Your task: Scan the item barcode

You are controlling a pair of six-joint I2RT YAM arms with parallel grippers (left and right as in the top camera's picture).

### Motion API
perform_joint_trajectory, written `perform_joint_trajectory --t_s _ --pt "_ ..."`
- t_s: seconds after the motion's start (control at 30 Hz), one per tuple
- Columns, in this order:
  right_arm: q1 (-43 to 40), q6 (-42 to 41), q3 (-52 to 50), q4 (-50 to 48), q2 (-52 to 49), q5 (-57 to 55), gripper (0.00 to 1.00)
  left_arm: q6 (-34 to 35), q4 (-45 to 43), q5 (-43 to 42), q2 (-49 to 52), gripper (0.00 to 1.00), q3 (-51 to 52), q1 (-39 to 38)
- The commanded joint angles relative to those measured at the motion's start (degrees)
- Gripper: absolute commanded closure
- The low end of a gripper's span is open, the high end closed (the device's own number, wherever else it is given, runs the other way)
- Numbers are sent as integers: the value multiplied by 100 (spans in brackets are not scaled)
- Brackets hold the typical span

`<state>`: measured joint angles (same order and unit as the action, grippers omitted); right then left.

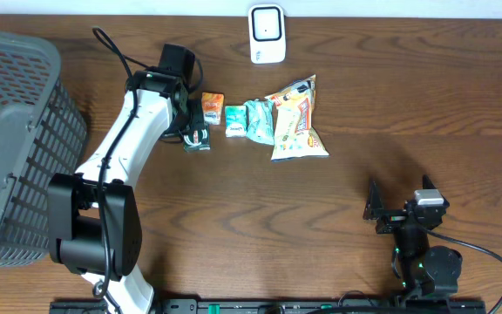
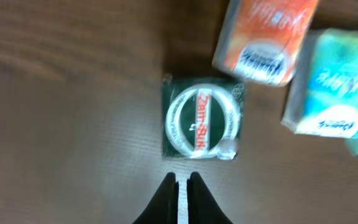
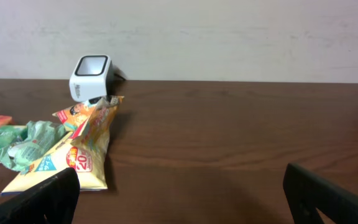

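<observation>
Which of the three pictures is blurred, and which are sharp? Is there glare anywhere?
Left wrist view: blurred; the print on the green packet and the orange packet is smeared. Overhead view: sharp, evenly lit, no strong glare on the table. Right wrist view: the scanner is clear; the near fingers are dark.

Counted: two robot arms (image 1: 125,139) (image 1: 421,257), one grey basket (image 1: 16,139), one white scanner (image 1: 267,33), four small packets (image 1: 213,108) (image 1: 235,120) (image 1: 260,122) (image 1: 200,139), one yellow snack bag (image 1: 296,126)

The green packet (image 2: 202,118) bears a white ring and red band; the scanner (image 1: 267,33) is white.
</observation>
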<state>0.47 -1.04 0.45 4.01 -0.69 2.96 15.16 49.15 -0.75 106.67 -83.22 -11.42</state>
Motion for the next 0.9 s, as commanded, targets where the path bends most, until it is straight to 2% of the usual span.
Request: perform_joint_trajectory --t_s 0.0,0.3,0.33,0.37,0.4,0.47,0.5,0.53,0.57,0.7,0.73,0.77,0.8,0.83,0.87 --pt "-26 -61 -9 20 31 0 1 -11 214 168 -74 93 -76 15" --pt "-26 -61 -9 20 31 0 1 -13 459 168 -74 93 -74 15" --pt "-26 -61 -9 20 31 0 1 -11 457 168 -74 87 -76 15" --pt "-26 -61 -9 20 31 0 1 -13 452 168 -74 60 -83 15" --pt "-26 -61 -9 20 31 0 1 -13 459 166 -76 54 -103 15" --pt "-26 -61 -9 20 31 0 1 -15 511 166 -116 52 -197 15" --pt "-26 -61 -9 20 31 0 1 -15 575 168 -157 42 -256 15" --pt "-26 -61 -9 20 31 0 1 -22 675 168 -214 38 -345 15" --pt "-26 -61 -9 20 31 0 1 -59 802 168 -284 93 -461 26" --pt "-26 -61 -9 20 31 0 1 -57 1040 168 -579 93 -603 63" --pt "-26 -61 -9 20 31 0 1 -57 1102 166 -662 83 -601 76" --pt "-26 -61 -9 20 31 0 1 -57 1189 168 -743 39 -601 85" --pt "-26 -61 -9 20 31 0 1 -57 1263 168 -793 18 -601 85" --pt "-26 -61 -9 20 31 0 1 -57 1327 168 -831 7 -601 85" --pt "-26 -61 -9 20 31 0 1 -57 1375 168 -857 4 -601 85"
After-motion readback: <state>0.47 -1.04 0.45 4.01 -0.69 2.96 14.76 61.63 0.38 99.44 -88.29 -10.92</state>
